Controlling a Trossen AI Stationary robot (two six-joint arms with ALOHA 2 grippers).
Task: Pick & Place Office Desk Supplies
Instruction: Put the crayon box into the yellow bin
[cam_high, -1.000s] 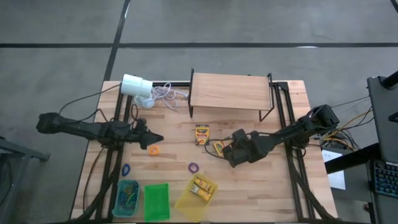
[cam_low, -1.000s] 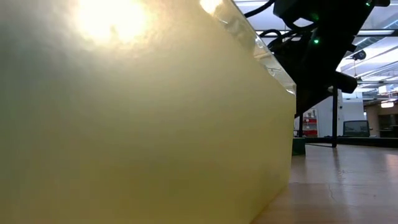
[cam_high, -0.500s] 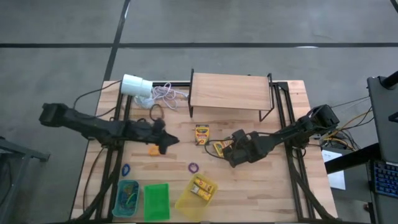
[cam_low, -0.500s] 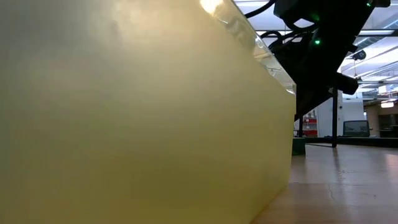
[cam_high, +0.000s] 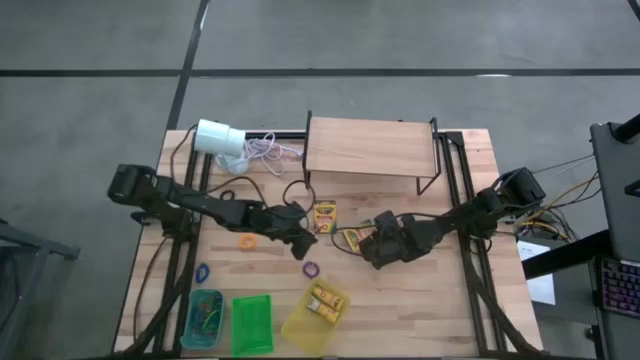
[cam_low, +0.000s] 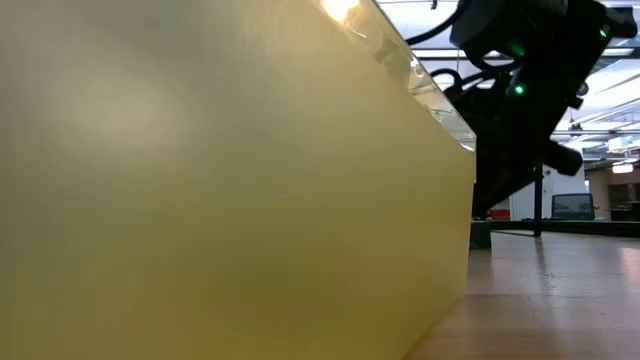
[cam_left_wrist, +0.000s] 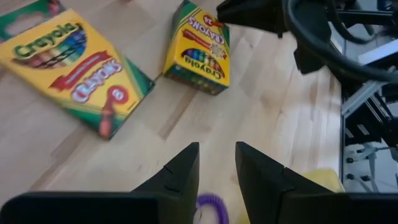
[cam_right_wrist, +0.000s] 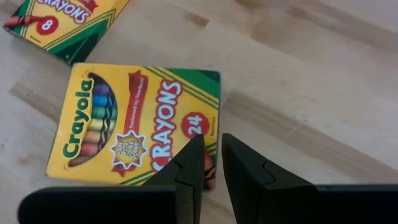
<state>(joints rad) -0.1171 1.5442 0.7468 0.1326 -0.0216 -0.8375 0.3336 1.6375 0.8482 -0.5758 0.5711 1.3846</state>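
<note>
We see the right tool (cam_high: 364, 247), fingers nearly closed, above the yellow-and-green 24-crayon box (cam_right_wrist: 140, 127); the left tool (cam_high: 303, 247), slightly open, hovers over the purple rubber-band loop (cam_high: 310, 268).

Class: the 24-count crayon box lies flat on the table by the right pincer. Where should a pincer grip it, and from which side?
Judging by its pose, the 24-count crayon box lies flat with its face up, so come from above and pinch across its two long edges, near the middle. The right pincer already hangs over one edge.
</note>
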